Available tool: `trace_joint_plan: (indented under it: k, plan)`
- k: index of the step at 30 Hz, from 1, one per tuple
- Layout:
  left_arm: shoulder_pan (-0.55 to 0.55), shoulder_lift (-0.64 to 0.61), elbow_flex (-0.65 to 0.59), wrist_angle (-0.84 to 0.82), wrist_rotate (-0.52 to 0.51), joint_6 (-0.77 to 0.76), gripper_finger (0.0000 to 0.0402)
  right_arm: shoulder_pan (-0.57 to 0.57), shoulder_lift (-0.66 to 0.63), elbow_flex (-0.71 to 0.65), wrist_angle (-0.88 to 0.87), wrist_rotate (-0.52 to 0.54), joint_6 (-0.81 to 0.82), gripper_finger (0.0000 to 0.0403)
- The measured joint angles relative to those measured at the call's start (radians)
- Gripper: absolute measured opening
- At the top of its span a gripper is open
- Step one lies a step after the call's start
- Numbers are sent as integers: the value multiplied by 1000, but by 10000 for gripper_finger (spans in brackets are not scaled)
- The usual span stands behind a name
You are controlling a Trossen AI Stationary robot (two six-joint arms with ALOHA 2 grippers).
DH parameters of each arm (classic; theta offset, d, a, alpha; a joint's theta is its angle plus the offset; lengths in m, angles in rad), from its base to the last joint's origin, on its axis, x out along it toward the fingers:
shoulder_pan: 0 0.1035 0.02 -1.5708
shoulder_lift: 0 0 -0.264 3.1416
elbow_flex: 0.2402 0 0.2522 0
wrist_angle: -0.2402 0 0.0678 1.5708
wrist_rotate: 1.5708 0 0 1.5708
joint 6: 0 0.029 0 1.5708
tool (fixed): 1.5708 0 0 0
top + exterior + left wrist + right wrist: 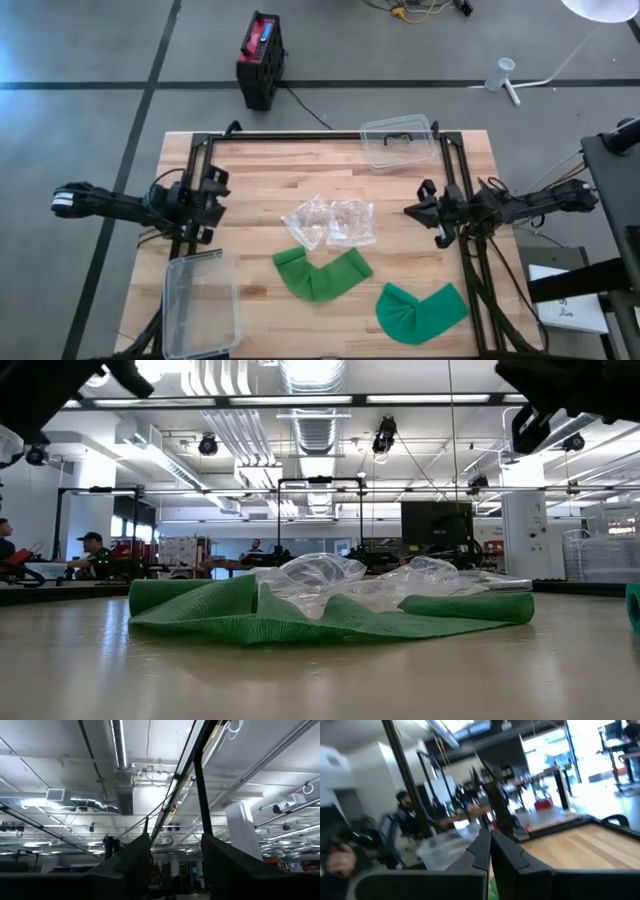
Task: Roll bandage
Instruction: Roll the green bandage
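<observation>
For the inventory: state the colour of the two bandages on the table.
Both bandages are green, seen best in the high view.

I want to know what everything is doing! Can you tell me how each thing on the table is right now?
Left gripper: open, empty, at the table's left side.
Right gripper: shut, empty, at the right side.
Green bandage: unrolled, bent, lying flat.
Second green bandage: unrolled, lying flat.
Plastic wrappers: crumpled, empty-looking.
Far container: empty.
Near container: empty.

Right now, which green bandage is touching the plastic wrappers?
The middle bandage, the V-shaped one lying just below the wrappers. The other bandage lies apart, toward the table's front right corner.
</observation>
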State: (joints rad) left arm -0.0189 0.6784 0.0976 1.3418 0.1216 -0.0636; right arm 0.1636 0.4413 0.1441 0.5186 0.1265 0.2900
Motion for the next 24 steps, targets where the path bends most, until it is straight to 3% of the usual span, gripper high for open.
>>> trace_joint_plan:
  k: [5,8,13,16,19,24]
  plan:
    - [0,176,123,-37,-2,-30,171,5,248,116,-6,5,-25,7]
    - [0,264,205,-74,-2,-141,171,16,373,183,-18,5,-30,7]
    - [0,359,344,-311,-4,-223,171,50,531,290,-80,5,-74,7]
    - [0,365,450,-617,-13,-257,166,73,587,348,-148,5,-82,7]
    - [-29,381,599,-1076,-95,-279,154,100,609,403,-262,23,-73,7]
    - [-117,471,897,-1816,-263,-387,133,176,601,466,-465,191,-64,7]
